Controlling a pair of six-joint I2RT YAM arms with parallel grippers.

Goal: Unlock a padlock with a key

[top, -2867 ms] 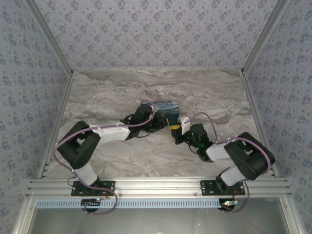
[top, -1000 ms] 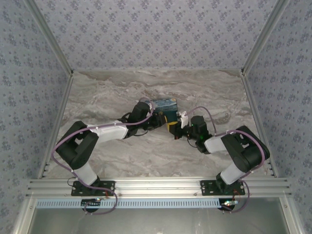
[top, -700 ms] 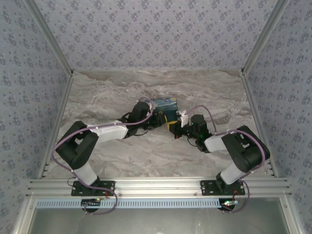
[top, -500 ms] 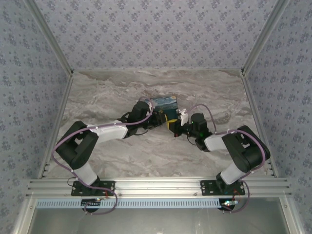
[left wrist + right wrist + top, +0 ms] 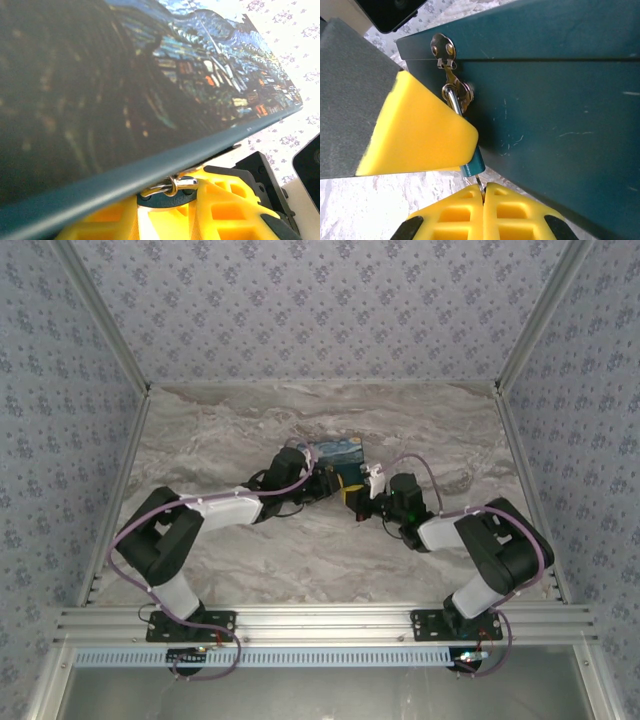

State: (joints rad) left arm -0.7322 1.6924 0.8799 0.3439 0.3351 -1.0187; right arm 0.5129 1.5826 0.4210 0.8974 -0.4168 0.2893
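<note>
Both clenched: my left end effector [image 5: 170,199] grips the padlock [image 5: 472,164], my right end effector [image 5: 484,193] pinches the key [image 5: 480,185] at its keyhole; turning remains.

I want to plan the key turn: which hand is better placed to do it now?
The right hand. It is shut on the key, whose tip meets the bottom of the padlock. The left hand seems to grip the padlock body, which hangs on the box, so it should keep steadying it.

light: bright, even | shadows: soft | left wrist — foreground blurred
</note>
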